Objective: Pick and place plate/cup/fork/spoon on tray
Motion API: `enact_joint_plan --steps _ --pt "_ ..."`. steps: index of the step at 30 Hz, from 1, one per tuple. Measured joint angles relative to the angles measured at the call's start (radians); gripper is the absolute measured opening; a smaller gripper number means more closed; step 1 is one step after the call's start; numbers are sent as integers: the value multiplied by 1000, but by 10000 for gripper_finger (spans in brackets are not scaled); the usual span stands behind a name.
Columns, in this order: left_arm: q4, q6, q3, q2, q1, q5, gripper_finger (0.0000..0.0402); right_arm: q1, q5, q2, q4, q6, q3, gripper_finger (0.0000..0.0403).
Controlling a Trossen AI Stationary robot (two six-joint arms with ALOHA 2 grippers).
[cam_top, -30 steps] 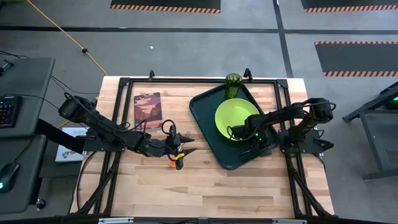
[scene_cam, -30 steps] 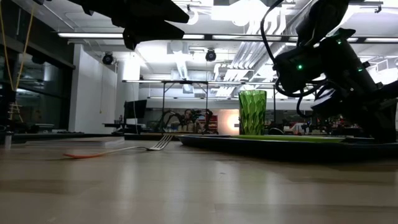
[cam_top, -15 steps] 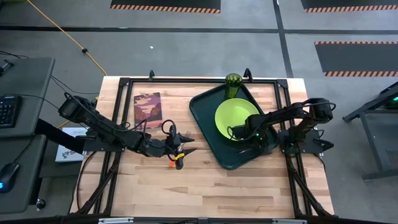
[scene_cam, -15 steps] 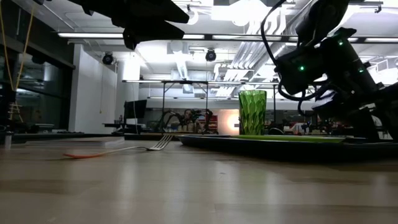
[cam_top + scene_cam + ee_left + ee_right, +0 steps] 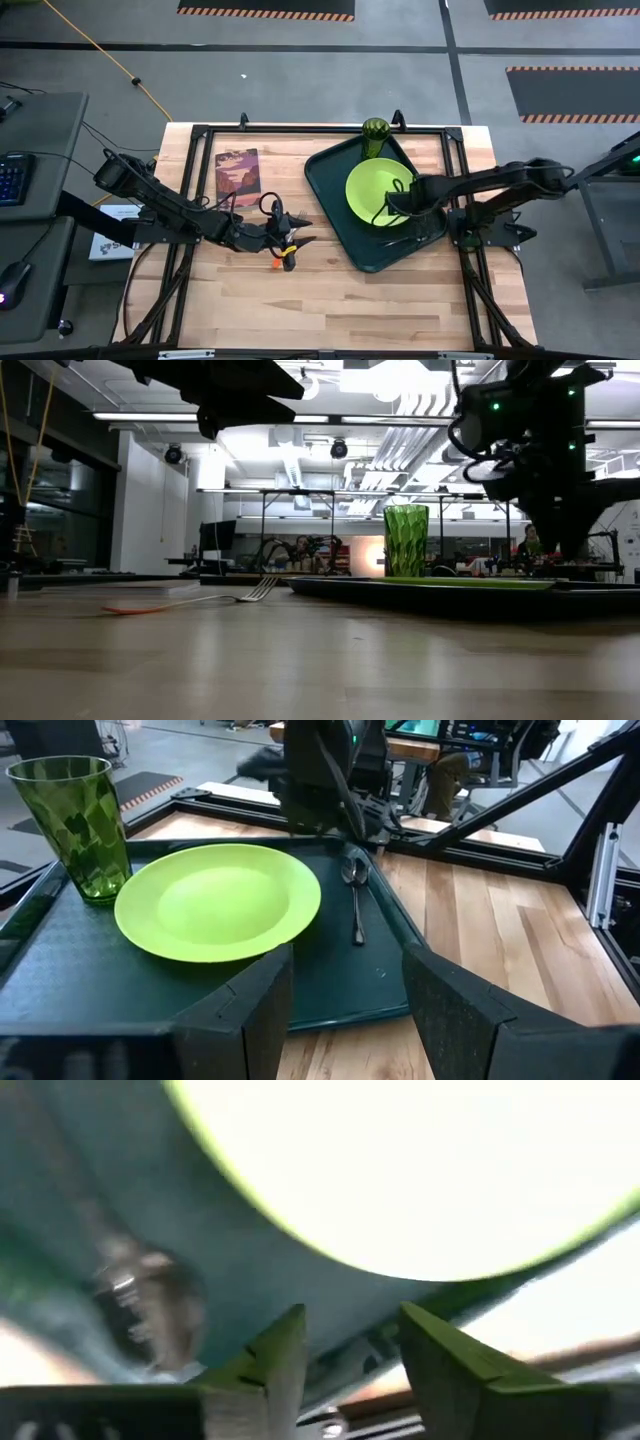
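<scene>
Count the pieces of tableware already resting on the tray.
3: the plate at the tray's middle, the cup in a corner, the spoon beside the plate. The fork lies on the table.

Table: pale wooden planks, edged by a black metal frame.
Book: maroon cover — flat on the table's far left part.
Floor: grey, with black-and-orange striped mats.
Cable: yellow — trailing across the floor.

The pale butcher-block wooden table shows planked grain with a soft sheen. The large dark-green plastic tray looks matt, the round lime-green plate smooth and glossy. The translucent green faceted cup gleams (glass or plastic, unclear). The small spoon reads as polished metal.
</scene>
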Motion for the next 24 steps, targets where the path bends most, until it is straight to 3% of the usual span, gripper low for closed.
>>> enact_joint_plan --steps 9,16,24 --pt "2 0 0 0 0 0 179 -114 154 -15 22 188 -27 11" --pt "7 0 0 0 0 0 179 -322 172 -16 56 266 -36 5" --pt "7 0 0 0 0 0 179 -479 22 3 107 310 -40 1"
